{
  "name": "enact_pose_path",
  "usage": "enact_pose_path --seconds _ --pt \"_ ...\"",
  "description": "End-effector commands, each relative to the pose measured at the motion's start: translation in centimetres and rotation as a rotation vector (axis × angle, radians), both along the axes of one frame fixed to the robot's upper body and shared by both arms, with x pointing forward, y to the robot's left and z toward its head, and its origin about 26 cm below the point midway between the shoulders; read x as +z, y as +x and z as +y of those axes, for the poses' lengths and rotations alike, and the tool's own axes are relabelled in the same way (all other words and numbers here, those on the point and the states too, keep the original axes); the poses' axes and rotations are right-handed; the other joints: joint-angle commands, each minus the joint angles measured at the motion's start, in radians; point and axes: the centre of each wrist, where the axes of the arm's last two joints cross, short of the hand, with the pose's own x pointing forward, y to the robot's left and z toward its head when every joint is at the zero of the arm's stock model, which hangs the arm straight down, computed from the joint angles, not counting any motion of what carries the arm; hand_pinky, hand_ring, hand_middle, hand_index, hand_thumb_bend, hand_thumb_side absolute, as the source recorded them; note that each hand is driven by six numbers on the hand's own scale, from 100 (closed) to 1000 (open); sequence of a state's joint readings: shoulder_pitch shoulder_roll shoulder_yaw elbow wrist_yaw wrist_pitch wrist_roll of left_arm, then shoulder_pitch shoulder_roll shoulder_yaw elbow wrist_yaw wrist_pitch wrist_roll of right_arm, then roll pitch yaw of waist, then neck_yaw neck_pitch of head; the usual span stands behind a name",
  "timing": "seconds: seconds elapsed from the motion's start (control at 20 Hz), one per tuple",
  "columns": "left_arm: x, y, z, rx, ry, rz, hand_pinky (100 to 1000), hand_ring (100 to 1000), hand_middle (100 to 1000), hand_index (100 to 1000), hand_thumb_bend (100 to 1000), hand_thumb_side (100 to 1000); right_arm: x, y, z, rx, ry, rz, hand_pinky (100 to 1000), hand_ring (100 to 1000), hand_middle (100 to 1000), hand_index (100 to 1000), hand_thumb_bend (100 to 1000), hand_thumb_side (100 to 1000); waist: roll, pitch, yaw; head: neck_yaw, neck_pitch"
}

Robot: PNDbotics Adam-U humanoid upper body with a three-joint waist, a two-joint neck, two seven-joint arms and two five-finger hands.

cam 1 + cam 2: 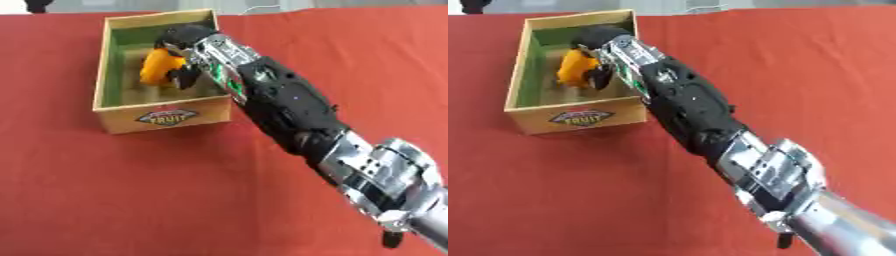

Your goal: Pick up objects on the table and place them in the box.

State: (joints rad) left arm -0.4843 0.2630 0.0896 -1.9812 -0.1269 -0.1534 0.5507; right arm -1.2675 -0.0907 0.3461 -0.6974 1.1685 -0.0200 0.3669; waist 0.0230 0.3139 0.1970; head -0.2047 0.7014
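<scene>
**Inspector:** Report your position and what you hold.

**Operator:** My right hand [182, 50] is reached across the right wall of the box [107, 60], down inside it. My fingers are curled round an orange object [159, 66]; I judge it a piece of toy fruit, but I cannot name it further. It sits under and just to the left of my palm, inside the box walls, low toward the tan floor. Whether it already touches the floor I cannot tell.

**Inspector:** Left hand?

**Operator:** It shows in neither view.

**Inspector:** State of the task, then.

**Operator:** The orange object is carried to the box and inside its rim, but I have not let go of it. So the placing step is, in my judgement, nearly done and not complete. What remains for this item is to open my fingers and draw the hand up and back over the wall nearest my forearm.

**Inspector:** Anything else in the box?

**Operator:** Beyond my hand I see only bare green walls and tan floor. My hand and wrist hide part of the floor, so I cannot vouch for that corner.

**Inspector:** And outside the box?

**Operator:** On the red bench [131, 200] round my arm I see no further objects. The arm covers a strip of it.
</scene>
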Motion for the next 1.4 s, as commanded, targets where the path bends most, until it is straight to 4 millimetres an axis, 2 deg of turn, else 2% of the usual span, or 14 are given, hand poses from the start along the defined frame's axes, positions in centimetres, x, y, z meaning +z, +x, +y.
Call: enact_pose_path --seconds 0.05,0.1,0.15,0.25,0.4,0.8,1.0,1.2,1.4 --pt "0.7 -0.4 -0.1 -0.006 0.008 -0.026 575 607 647 788 100 883 1.5 0.1 0.3 0.010 -0.026 -0.033 820 882 793 1000 100 515 0.004 -0.021 0.001 -0.001 -0.008" --pt "0.7 -0.4 -0.1 -0.005 0.008 -0.025 575 607 647 788 100 883 1.6 0.2 0.2 0.010 -0.029 -0.033 822 883 794 1000 104 530 0.004 -0.021 0.000 -0.001 -0.007" --pt "0.6 -0.4 -0.1 -0.005 0.008 -0.024 575 607 647 788 100 883 1.8 0.2 0.2 0.008 -0.029 -0.036 826 889 801 1000 156 562 0.005 -0.022 0.000 0.000 -0.007" --pt "0.6 -0.4 0.0 -0.005 0.009 -0.021 575 607 647 788 100 883 2.3 0.2 0.1 0.004 -0.024 -0.050 830 894 808 1000 194 585 0.006 -0.024 0.000 0.000 -0.005" --pt "0.5 -0.4 0.0 -0.004 0.009 -0.018 576 607 647 788 100 883 3.6 0.0 0.0 -0.001 -0.001 -0.085 834 896 812 1000 225 605 0.007 -0.028 -0.003 0.002 -0.002" --pt "0.4 -0.4 0.1 -0.001 0.013 -0.011 576 608 647 788 100 885 9.0 -1.9 0.0 0.038 0.111 -0.169 841 889 806 1000 217 617 0.008 -0.037 -0.012 0.007 0.004" --pt "0.3 -0.4 0.1 0.003 0.014 -0.010 578 608 646 788 100 884 11.2 -2.9 -0.7 0.054 0.149 -0.195 839 883 795 1000 177 608 0.009 -0.041 -0.016 0.010 0.005" --pt "0.3 -0.4 0.3 0.011 0.013 -0.011 577 608 646 787 100 883 13.7 -4.9 -2.2 0.102 0.191 -0.256 827 864 785 1000 100 599 0.010 -0.041 -0.024 0.018 0.009" --pt "0.3 -0.4 0.4 0.021 0.011 -0.014 578 608 646 787 100 884 16.0 -8.8 -4.7 0.177 0.276 -0.349 822 842 753 1000 100 607 0.012 -0.038 -0.036 0.033 0.014"
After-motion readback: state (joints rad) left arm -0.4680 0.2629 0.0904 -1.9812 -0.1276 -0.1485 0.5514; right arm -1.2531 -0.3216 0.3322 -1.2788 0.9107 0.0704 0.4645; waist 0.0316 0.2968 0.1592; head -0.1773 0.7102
